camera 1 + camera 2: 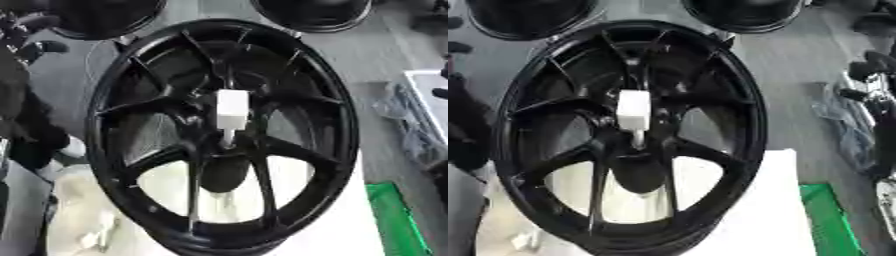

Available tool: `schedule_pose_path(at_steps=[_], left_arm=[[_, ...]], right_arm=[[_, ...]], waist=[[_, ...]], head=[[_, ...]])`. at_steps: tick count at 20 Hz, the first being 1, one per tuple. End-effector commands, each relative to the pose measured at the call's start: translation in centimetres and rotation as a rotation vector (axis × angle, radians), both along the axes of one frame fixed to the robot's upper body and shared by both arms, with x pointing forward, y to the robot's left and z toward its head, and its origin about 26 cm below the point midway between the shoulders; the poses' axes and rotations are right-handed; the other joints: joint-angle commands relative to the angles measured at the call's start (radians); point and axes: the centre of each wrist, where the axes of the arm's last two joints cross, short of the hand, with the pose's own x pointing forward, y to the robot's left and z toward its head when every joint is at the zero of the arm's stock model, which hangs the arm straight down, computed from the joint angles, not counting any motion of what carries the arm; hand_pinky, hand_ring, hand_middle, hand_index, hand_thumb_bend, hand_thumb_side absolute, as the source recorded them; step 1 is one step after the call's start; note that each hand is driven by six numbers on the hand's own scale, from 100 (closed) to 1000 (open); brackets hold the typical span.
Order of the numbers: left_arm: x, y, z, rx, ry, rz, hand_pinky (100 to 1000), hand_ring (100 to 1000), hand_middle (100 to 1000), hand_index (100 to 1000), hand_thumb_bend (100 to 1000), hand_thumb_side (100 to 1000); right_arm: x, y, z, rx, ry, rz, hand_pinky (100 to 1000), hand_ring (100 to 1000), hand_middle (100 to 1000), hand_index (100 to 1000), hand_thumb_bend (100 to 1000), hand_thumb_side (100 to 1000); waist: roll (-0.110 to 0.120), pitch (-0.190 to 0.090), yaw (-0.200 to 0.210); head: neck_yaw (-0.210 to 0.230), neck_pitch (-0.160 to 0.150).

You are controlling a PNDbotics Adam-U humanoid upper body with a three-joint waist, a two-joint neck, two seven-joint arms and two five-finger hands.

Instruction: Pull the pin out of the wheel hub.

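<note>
- Grey floor (385, 65) fills the background, with a white surface (772, 215) under the near part of the scene.
- Near right, one green strip (394, 220) lies beside the white surface's right edge, touching or nearly touching it.
- One large black wheel hub (223, 135) fills the middle and rests on the white surface; its near rim reaches the bottom edge of the view, and its far rim ends just short of the two wheels beyond.
- White shows through the hub's near spoke gaps; grey floor shows through the far ones.
- One white pin (231, 112) stands at the hub's centre: a blocky white head with a thin stem below it going into the centre hole. Nothing touches it, and the space right around it is open.
- Left hand (22, 37) shows dark at the far left edge, well apart from the pin; I cannot tell how its fingers stand.
- Right hand (868, 75) shows at the right edge in the right eye view, over the floor and clear of the hub's rim; its fingers cannot be made out either.
- Right of the hub, a crumpled clear bag (411, 125) lies on the floor.
- Far side: two more black wheels (315, 12), one far left and one far right, both cut by the top edge.
</note>
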Motion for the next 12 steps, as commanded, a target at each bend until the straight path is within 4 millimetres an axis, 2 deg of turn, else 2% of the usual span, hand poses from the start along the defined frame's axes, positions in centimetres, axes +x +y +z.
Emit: schedule_pose_path(at_steps=[1,12], left_arm=[[-0.15,0.09,0.9,0.017,-0.028,-0.002,603,769,733,764,111,806],[-0.35,0.25,0.97,0.025,-0.036,0.001,603,771,734,764,108,806]], right_arm=[[-0.15,-0.08,1.11,-0.031,-0.031,0.006,719,833,720,822,100,626],[0.03,0.07,1.45,-0.033,-0.036,0.012,719,836,723,825,100,630]], waist=[[0.0,-0.017,-0.002],[0.004,-0.008,-0.009]], head=[[0.002,-0.01],[0.013,-0.016]])
